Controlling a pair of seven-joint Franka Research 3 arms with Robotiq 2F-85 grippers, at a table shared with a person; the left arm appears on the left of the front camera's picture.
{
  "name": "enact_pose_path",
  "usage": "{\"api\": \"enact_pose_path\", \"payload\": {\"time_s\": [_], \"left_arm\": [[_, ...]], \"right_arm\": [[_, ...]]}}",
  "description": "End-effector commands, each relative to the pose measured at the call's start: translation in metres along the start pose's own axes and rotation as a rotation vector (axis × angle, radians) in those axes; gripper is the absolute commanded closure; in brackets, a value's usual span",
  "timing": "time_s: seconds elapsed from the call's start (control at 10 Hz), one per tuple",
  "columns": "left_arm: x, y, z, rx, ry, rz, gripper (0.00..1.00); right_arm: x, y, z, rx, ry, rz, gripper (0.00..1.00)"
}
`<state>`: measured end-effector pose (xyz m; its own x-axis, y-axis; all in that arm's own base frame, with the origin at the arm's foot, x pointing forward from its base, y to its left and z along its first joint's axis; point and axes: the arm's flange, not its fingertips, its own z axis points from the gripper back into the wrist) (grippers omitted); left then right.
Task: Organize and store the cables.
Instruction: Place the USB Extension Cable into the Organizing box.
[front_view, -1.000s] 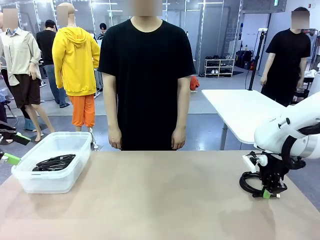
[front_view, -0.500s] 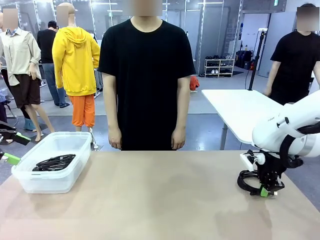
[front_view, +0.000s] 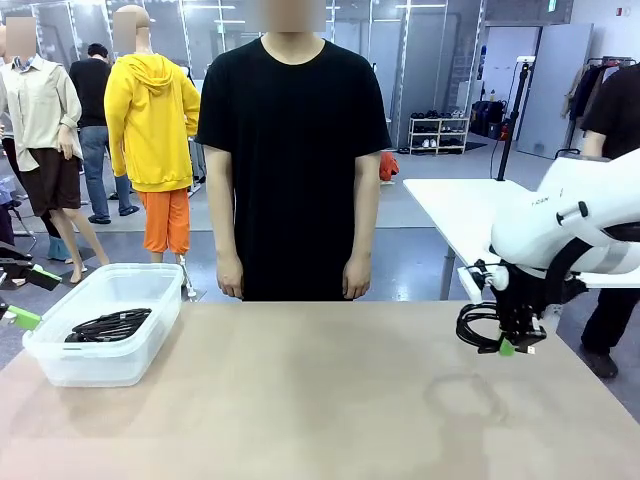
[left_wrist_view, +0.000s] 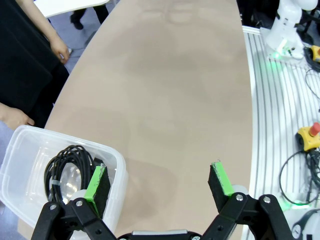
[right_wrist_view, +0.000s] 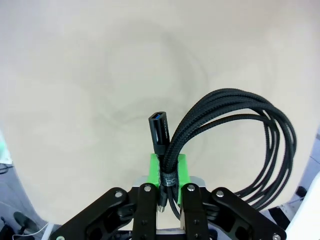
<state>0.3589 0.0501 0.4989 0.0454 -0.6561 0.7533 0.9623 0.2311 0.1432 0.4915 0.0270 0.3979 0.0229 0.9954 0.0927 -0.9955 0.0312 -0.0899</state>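
Note:
My right gripper (front_view: 508, 346) is shut on a coiled black cable (front_view: 474, 326) and holds it in the air above the table's right side. In the right wrist view the braided cable (right_wrist_view: 240, 130) loops out to the right of the shut gripper (right_wrist_view: 169, 172), and its plug end (right_wrist_view: 159, 131) sticks up between the green pads. More coiled cables (front_view: 108, 325) lie in a clear plastic bin (front_view: 60, 368) at the table's left. My left gripper (left_wrist_view: 157, 180) hangs open beside the bin (left_wrist_view: 117, 172), with a cable coil (left_wrist_view: 67, 162) showing inside it.
A person in a black shirt (front_view: 292, 150) stands at the far edge with hands down. The tan tabletop (front_view: 320, 400) stretches bare between the bin and my right gripper. A white table (front_view: 470, 215) stands behind on the right.
My right gripper has lifted the cable coil off the table and carried it up and leftward. The left gripper and the bin have not moved.

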Motion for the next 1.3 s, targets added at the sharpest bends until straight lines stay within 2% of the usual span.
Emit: {"api": "enact_pose_path", "payload": {"time_s": [0.0,0.3,0.4,0.6,0.7,0.9,1.2], "left_arm": [[0.003,-0.003,0.001,-0.008,-0.006,0.018,0.0],[0.003,-0.003,0.001,-0.008,-0.006,0.018,0.0],[0.003,-0.003,0.001,-0.008,-0.006,0.018,0.0],[0.003,-0.003,0.001,-0.008,-0.006,0.018,0.0],[0.003,-0.003,0.001,-0.008,-0.006,0.018,0.0],[0.003,-0.003,0.001,-0.008,-0.006,0.018,0.0],[0.003,-0.003,0.001,-0.008,-0.006,0.018,0.0]], "right_arm": [[0.038,0.006,0.005,0.015,0.024,-0.059,1.0],[0.136,0.012,0.016,0.019,-0.006,-0.056,1.0],[0.184,0.016,0.009,0.047,0.009,-0.043,1.0],[0.255,0.022,-0.018,0.057,0.032,-0.014,1.0],[0.286,0.024,-0.036,0.069,0.006,-0.019,1.0],[0.318,0.024,-0.061,0.079,-0.026,-0.037,1.0],[0.329,0.028,-0.083,0.098,-0.053,-0.048,1.0]]}}
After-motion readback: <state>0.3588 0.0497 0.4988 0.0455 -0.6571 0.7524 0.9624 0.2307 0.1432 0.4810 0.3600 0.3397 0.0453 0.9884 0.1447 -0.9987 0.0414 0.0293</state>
